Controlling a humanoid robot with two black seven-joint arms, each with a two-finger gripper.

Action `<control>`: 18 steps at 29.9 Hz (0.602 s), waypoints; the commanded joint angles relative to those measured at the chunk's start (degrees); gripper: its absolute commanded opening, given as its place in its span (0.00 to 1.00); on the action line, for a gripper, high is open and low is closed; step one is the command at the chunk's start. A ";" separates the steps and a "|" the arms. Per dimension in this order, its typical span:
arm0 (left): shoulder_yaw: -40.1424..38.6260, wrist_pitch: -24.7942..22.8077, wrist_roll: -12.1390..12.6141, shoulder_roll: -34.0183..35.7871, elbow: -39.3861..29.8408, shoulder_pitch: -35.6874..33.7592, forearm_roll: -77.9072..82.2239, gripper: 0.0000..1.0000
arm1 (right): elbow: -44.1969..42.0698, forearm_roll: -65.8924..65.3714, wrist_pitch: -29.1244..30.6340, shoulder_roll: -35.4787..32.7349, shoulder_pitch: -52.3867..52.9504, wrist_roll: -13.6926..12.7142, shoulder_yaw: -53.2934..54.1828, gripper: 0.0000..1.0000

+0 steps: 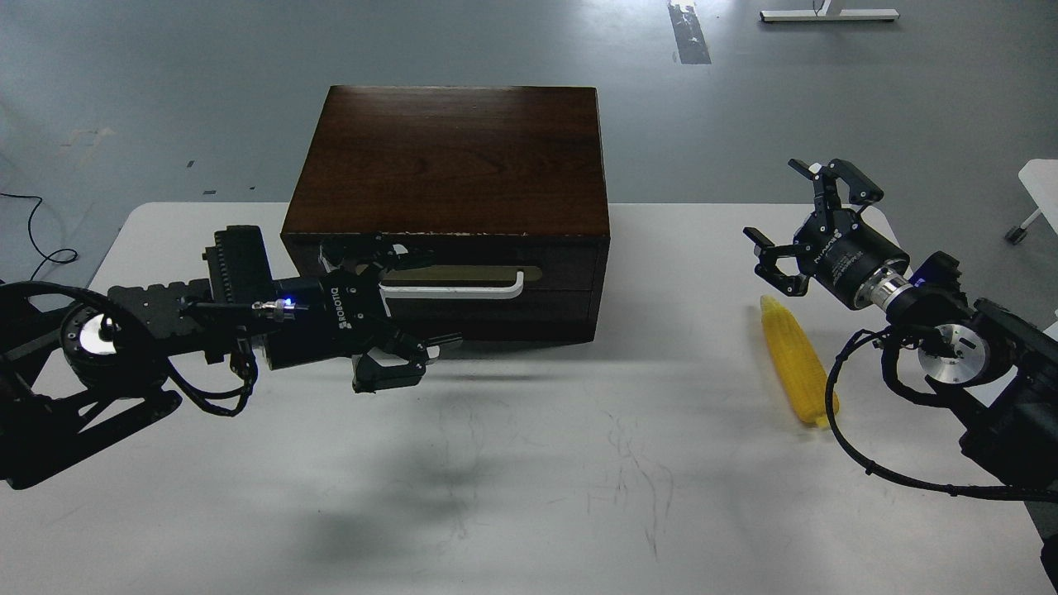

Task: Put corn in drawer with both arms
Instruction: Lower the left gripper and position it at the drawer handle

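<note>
The dark brown wooden box [450,157] stands at the back middle of the white table. Its drawer [562,263] is closed, with a white bar handle [463,290] on a brass plate. My left gripper [405,306] is open, its fingers spread in the air, higher than the handle and short of the drawer front. The yellow corn [795,361] lies on the table right of the box, tapered end away from me. My right gripper [798,227] is open and empty, in the air just above and behind the corn's far tip.
The table [529,463] has scuff marks in the middle. Grey floor lies beyond the back edge, with a white stand [829,14] far behind. A white object [1040,186] shows at the right edge.
</note>
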 commanded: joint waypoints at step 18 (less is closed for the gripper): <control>0.26 -1.91 3.13 -0.89 1.13 2.89 0.00 0.98 | -0.17 0.00 0.00 0.01 -0.46 0.02 -0.08 1.00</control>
